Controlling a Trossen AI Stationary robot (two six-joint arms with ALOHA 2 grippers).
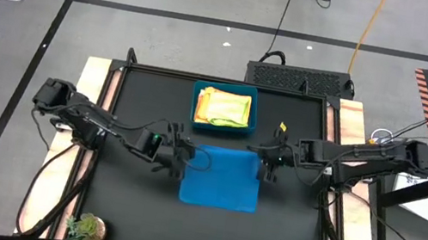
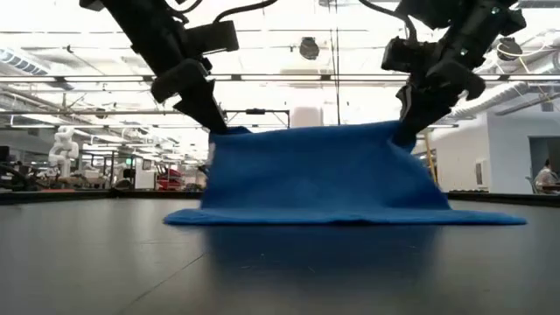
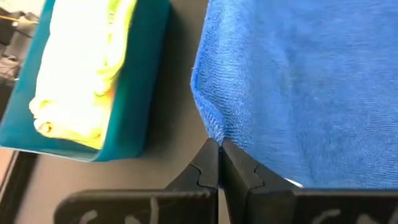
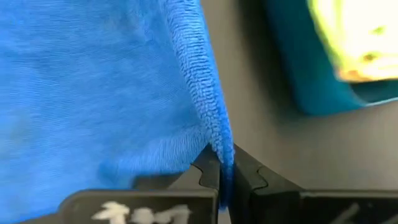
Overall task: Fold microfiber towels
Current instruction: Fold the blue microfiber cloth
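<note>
Cloth is the job here, and the blue towel point(image 1: 221, 180) sits in the middle of the black bench point(image 1: 129, 210), partly lifted. Starting on the left, the left tool point(image 1: 176, 154) is clenched on the towel's far left corner, with its two dark fingers point(image 3: 208, 163) pinched tight on the fuzzy edge. It holds just the corner, most likely so the rest of the towel can hang and swing freely. In the low view the towel stands up like a little wall between the two arms, while its near edge lies flat on the bench. That looks like the start of a fold: the far edge gets picked up so it can be carried over to meet the near edge. Next, just behind the towel, is the teal bin point(image 1: 197, 109) with yellow and green towels point(image 1: 225, 107) lying inside it, and a bit of orange showing too. The bin is set back, well out of the way, so there is room to fold in front of it. On the right, the right tool point(image 1: 269, 163) is clenched on the towel's far right corner in the same way. Both corners are held at about the same height, which keeps the top edge straight and should help the fold come out neat.
</note>
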